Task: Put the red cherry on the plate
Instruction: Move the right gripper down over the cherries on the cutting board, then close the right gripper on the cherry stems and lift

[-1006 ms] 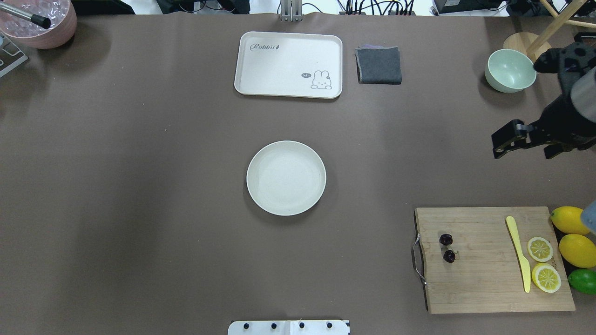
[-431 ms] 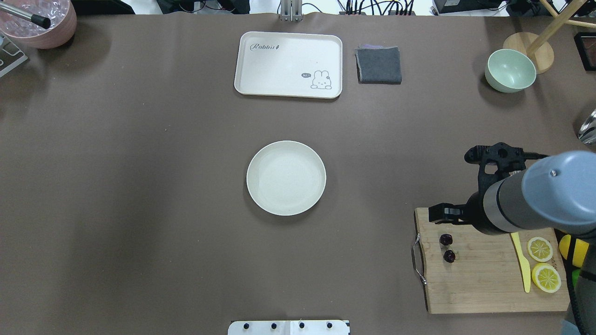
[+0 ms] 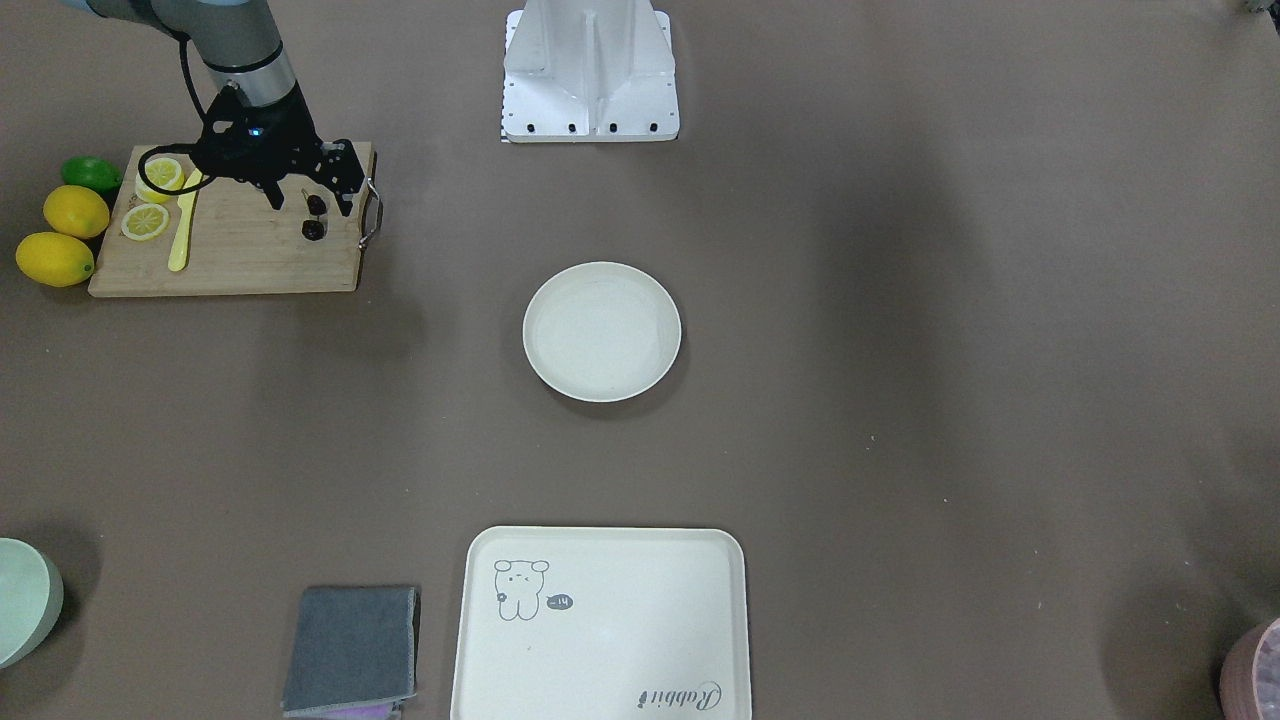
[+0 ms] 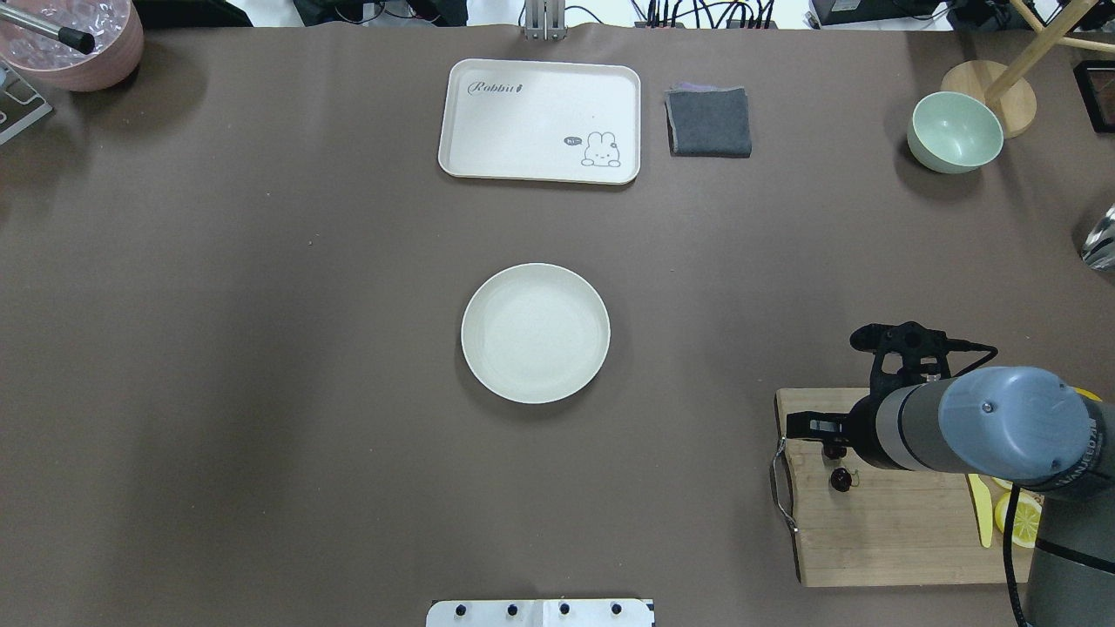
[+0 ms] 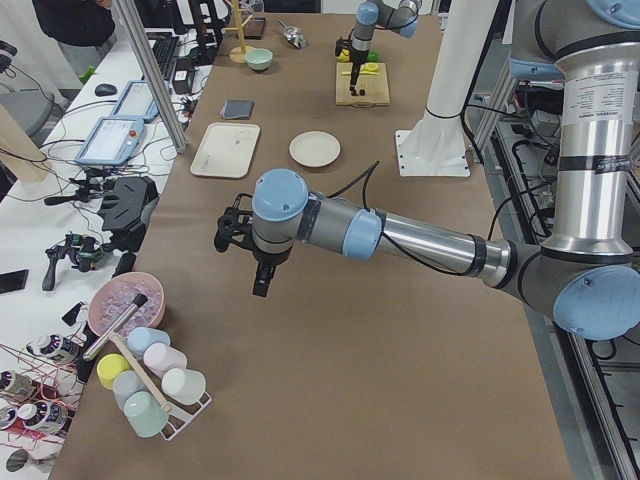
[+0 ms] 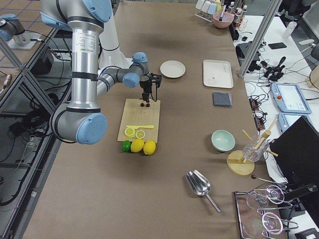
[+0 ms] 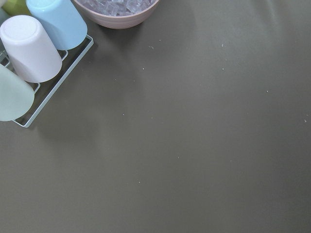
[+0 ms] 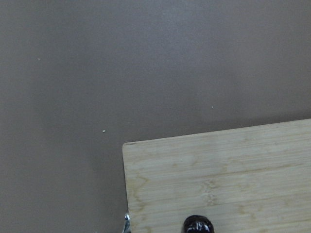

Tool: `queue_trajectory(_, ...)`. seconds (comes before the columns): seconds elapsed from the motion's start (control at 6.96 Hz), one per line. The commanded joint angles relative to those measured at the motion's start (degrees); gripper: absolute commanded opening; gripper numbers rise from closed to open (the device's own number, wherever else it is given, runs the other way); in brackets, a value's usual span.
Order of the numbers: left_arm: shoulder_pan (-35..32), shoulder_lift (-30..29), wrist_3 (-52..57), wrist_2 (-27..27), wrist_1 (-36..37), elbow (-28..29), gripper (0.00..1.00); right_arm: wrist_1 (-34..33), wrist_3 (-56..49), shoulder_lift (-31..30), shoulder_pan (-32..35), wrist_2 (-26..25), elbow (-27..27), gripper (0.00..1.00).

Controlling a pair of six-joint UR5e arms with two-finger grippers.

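Note:
The red cherry (image 3: pixel 313 229) is a dark pair lying near the handle end of a wooden cutting board (image 3: pixel 240 262); it also shows in the overhead view (image 4: pixel 841 478) and at the bottom edge of the right wrist view (image 8: pixel 198 225). My right gripper (image 3: pixel 312 200) hangs open just over the board, its fingers above the cherry farther from the robot's base. The arm hides part of that cherry from overhead. The cream plate (image 4: pixel 535 333) sits empty at mid-table, well apart from the board. My left gripper (image 5: pixel 250 250) shows only in the exterior left view, far off over bare table; it is open.
On the board lie a yellow knife (image 3: pixel 181 232) and lemon slices (image 3: pixel 146 221); whole lemons (image 3: pixel 55 258) and a lime (image 3: pixel 91 173) sit beside it. At the far side are a rabbit tray (image 4: pixel 540 120), a grey cloth (image 4: pixel 708 121) and a green bowl (image 4: pixel 954 131). Cups (image 7: pixel 30 47) stand by the left arm.
My right arm has swung in from the table's right edge near the green bowl to the cutting board and come down over the cherries. Cherries and plate have not moved.

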Motion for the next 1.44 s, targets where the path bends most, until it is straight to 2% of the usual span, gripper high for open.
queue_trajectory(0.0,-0.55,-0.06,0.0,0.01,-0.03,-0.08,0.99,4.91,0.72,-1.46,-0.51,-0.46,-2.48,0.83)
queue_trajectory(0.43,-0.64,-0.06,-0.09,0.01,-0.03,-0.43,0.99,7.63,1.24,-5.15,-2.61,-2.57,-1.34,0.75)
queue_trajectory(0.57,-0.64,-0.06,-0.17,0.01,-0.03,-0.52,0.98,7.63,2.72,-5.24,-3.66,-3.27,-0.47,0.69)
queue_trajectory(1.01,-0.55,-0.15,-0.26,0.01,-0.03,-0.43,0.99,7.63,5.99,-6.2,-6.57,-5.82,0.95,0.34)
queue_trajectory(1.15,-0.64,-0.15,-0.26,0.01,-0.03,-0.52,0.99,7.63,5.99,-6.65,-6.84,-6.0,0.95,0.33)
queue_trajectory(1.29,-0.55,-0.15,-0.35,0.01,-0.03,-0.52,0.99,7.63,5.9,-6.74,-7.1,-6.09,0.95,0.28)
